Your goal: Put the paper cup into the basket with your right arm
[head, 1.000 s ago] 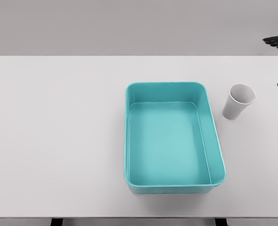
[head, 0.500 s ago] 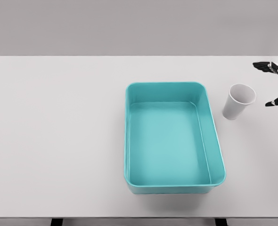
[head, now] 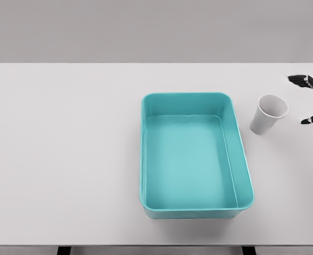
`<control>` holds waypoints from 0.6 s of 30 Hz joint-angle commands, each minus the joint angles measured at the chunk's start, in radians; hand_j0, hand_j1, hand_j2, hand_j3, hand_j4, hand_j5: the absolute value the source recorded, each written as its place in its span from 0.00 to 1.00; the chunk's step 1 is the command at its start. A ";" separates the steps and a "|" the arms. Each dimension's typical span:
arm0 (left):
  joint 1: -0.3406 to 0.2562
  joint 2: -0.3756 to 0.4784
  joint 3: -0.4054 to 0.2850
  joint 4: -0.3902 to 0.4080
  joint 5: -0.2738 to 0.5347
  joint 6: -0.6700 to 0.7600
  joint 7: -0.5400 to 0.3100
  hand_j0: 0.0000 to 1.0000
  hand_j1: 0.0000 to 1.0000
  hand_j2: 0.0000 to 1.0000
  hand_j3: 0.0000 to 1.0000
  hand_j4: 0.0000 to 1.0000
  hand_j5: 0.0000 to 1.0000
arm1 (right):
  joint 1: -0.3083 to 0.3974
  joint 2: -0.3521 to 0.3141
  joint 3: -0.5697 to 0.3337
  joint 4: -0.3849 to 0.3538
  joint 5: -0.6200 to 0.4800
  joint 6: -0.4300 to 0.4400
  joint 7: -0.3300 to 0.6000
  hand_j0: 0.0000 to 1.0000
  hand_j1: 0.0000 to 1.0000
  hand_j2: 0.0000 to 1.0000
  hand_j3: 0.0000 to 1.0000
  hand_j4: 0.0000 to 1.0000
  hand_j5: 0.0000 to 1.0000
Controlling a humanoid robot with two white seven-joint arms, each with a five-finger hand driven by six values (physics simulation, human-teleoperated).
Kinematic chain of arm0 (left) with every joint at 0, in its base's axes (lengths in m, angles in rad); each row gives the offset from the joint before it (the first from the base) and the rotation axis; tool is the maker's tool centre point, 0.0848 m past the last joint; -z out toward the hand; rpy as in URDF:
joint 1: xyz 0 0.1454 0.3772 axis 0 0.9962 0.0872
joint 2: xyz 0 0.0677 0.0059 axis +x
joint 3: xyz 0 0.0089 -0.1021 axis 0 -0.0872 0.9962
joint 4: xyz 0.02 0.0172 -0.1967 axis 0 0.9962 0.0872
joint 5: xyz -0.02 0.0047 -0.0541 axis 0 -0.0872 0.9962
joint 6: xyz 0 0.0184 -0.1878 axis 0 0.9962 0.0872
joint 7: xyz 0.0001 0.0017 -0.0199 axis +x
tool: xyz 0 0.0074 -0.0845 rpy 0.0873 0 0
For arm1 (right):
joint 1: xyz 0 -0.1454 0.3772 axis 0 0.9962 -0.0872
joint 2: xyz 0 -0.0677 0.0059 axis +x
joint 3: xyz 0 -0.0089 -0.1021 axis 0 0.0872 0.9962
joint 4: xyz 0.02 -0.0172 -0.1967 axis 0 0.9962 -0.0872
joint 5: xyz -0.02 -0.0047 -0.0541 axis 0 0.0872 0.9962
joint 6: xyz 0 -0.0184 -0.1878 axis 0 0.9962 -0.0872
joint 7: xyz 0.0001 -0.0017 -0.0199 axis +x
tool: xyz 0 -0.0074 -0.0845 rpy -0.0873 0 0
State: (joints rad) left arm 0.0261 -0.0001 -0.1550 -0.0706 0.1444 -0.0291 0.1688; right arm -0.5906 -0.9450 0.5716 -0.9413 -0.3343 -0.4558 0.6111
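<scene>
The paper cup (head: 269, 113) stands upright on the bench (head: 66, 159), right of the teal basket (head: 241, 159). The right robot hand (head: 311, 100), fingers spread and empty, sits just right of it at the frame's edge.

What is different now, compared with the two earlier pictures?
The right hand came in from the right edge and down toward the paper cup, fingers spread, not yet touching it. In the last half second it barely moved. Cup and basket stayed in place.

Bright, even, flat light; faint soft shadows, sharp render, no glare
</scene>
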 commanded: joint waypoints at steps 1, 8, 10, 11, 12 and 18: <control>0.000 0.000 0.000 0.000 0.000 0.000 0.000 1.00 1.00 1.00 1.00 1.00 1.00 | 0.000 -0.015 -0.012 0.050 0.087 0.166 0.000 1.00 1.00 1.00 1.00 1.00 1.00; 0.000 0.000 0.000 0.000 0.000 0.000 0.000 1.00 1.00 1.00 1.00 1.00 1.00 | 0.015 -0.044 -0.064 0.075 0.250 0.152 0.000 1.00 1.00 1.00 1.00 1.00 1.00; 0.000 0.000 0.000 0.000 0.000 0.000 0.000 1.00 1.00 1.00 1.00 1.00 1.00 | 0.020 -0.031 -0.087 0.098 0.170 0.056 0.000 1.00 1.00 1.00 1.00 1.00 1.00; 0.000 0.000 0.000 0.000 0.000 0.000 0.000 1.00 1.00 1.00 1.00 1.00 1.00 | 0.026 -0.003 -0.087 0.142 0.060 -0.046 0.000 1.00 1.00 1.00 1.00 1.00 1.00; 0.000 0.000 0.000 0.000 0.000 0.000 0.000 1.00 1.00 1.00 1.00 1.00 1.00 | 0.026 0.017 -0.087 0.179 -0.037 -0.104 0.000 1.00 1.00 1.00 1.00 1.00 1.00; 0.000 0.000 0.000 0.000 0.000 0.000 0.000 1.00 1.00 1.00 1.00 1.00 1.00 | 0.040 0.041 -0.087 0.210 -0.221 -0.155 0.000 1.00 1.00 1.00 1.00 1.00 1.00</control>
State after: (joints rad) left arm 0.0261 -0.0001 -0.1550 -0.0707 0.1444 -0.0290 0.1688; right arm -0.5476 -0.9109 0.4869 -0.7400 -0.5058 -0.5927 0.6111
